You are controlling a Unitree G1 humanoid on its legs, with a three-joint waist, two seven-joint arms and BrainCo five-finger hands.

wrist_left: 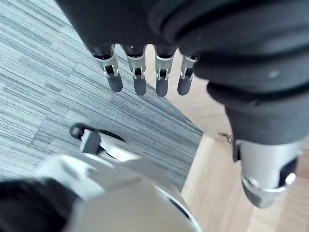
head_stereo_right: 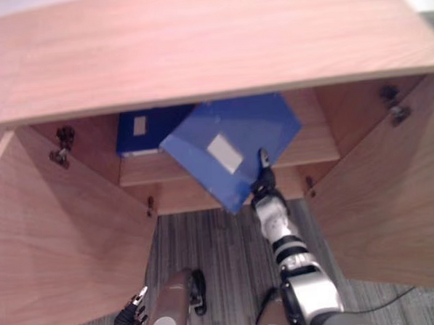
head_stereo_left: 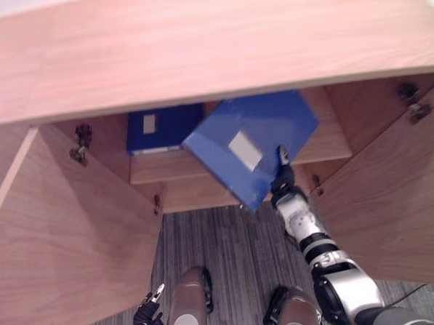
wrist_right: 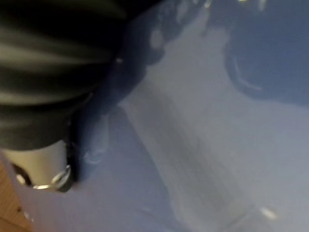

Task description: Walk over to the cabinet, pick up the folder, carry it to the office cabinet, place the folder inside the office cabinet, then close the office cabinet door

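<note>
Cabinet top: nearest; flat slab of pale wood-grain laminate, smooth, with a thin front edge.
Right hand: closed on the folder's lower right edge. One dark-tipped digit lies across its face, the rest are hidden beneath.
Folder: blue, a rigid flat rectangle with a slightly glossy cover and a pale label mid-face. It is tilted, its upper part inside the opening over the shelf's front edge, its lower corner poking out above the floor.
Shelf: flat board of the same pale wood, inside the cabinet.
Second folder: darker blue with a pale label, toward the shelf's left back corner, just beside the held one; cannot tell if they touch.
Doors: left door and right door both stand wide open; wood-grain panels, small metal hinges on the inner walls.
Left hand: fingers straight and relaxed, empty, hanging low over the floor.
Floor: grey striped short-pile carpet.
Done: pick-up and carry look finished; robot is at the office cabinet.
In hand: feeding the folder in; not yet flat or let go.
Left: settle it on the shelf, release, shut the doors.
</note>
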